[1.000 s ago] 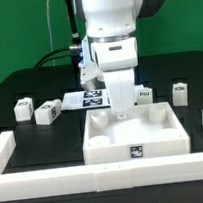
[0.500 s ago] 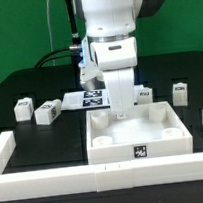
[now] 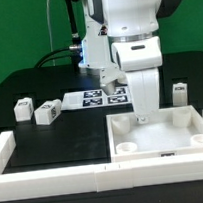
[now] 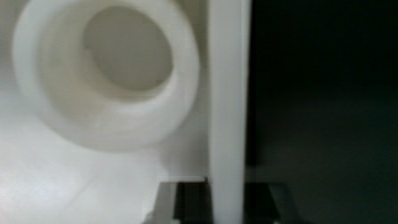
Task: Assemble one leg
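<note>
The big white square panel (image 3: 173, 133) with round sockets lies at the exterior view's right front. My gripper (image 3: 142, 114) is shut on its far rim. In the wrist view the rim (image 4: 228, 100) runs between my dark fingers (image 4: 185, 205), my gripper (image 4: 228, 202) is closed on it, and a round socket (image 4: 111, 80) lies beside it. Two legs (image 3: 24, 108) (image 3: 47, 114), small white blocks with tags, lie at the exterior view's left. A third leg (image 3: 179, 91) lies behind the panel at the right. Any fourth is hidden behind my arm.
The marker board (image 3: 87, 99) lies on the black table behind my arm. White border rails run along the front (image 3: 57, 180) and at the left (image 3: 3, 149). A black cable hangs behind the arm.
My arm has moved to the exterior view's right, and the panel has slid with it from the middle to the right front.
</note>
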`<state>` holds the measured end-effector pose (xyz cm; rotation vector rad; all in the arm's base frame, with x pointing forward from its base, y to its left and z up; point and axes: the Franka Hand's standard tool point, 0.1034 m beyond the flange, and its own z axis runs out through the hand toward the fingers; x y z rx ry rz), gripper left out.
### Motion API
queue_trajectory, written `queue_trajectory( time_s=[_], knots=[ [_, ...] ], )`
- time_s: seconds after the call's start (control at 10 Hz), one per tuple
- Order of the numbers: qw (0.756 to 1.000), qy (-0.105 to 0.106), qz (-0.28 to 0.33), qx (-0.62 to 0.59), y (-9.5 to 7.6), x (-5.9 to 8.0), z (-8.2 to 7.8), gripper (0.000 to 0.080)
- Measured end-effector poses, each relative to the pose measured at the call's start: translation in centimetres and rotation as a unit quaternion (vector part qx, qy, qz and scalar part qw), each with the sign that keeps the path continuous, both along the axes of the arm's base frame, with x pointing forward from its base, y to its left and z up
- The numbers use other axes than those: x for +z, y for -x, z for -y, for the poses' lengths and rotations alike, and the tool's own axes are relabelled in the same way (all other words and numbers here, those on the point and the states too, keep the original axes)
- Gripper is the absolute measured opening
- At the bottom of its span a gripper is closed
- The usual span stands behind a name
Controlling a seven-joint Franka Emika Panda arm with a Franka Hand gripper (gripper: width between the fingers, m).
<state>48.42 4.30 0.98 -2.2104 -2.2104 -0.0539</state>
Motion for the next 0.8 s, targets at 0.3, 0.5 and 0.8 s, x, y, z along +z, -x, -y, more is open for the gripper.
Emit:
queue_trajectory(
  time_s=[0.3, 0.5, 0.8],
  knots=[
    [1.0, -0.004, 0.001, 0.002, -0.35, 0.0, -0.94, 0.0058],
    [1.0, -0.004, 0.001, 0.0, -0.34, -0.01, -0.91, 0.0104],
    [1.0, -0.004, 0.0, 0.0, -0.32, -0.03, -0.86, 0.0496]
  ],
)
